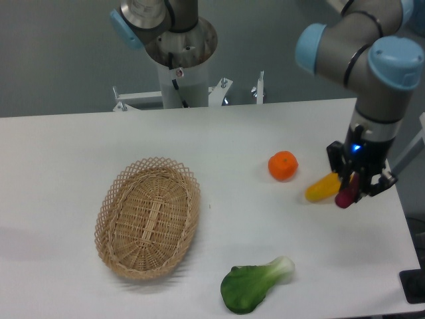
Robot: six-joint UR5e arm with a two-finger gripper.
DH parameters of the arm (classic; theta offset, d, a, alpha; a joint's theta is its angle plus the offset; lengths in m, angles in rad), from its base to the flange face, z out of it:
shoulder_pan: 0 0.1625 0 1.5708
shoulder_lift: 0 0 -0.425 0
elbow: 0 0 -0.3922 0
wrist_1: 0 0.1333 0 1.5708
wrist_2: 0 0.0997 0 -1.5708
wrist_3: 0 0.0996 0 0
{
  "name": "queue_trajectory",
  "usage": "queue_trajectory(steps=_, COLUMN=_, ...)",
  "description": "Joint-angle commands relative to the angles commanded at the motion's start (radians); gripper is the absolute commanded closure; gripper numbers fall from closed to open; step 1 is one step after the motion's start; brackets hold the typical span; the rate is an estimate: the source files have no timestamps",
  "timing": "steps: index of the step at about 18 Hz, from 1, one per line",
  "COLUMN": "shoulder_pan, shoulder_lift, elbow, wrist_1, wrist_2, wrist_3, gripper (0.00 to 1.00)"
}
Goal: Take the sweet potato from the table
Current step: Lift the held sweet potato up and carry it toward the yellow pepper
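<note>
With the sweet potato [346, 195] clamped in the end effector [353, 188] above the worktop [60, 159], the pick looks done; next comes only a steady hold.

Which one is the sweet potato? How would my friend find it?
Look at the right side of the white table, where the robot's hand hangs. The sweet potato is the little reddish-purple stick pinched in that hand. It is shorter and darker than the yellow vegetable beside it, and not round like the orange fruit.

No readable text, label or number anywhere — nothing legible at all.
</note>
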Motion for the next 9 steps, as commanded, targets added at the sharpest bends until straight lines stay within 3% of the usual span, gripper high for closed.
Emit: queue_trajectory(steps=9, shoulder_pan=0.0, shoulder_lift=0.014, elbow=-0.005, wrist_1=0.002, wrist_2=0.0, wrist_3=-0.003, gripper=0.84)
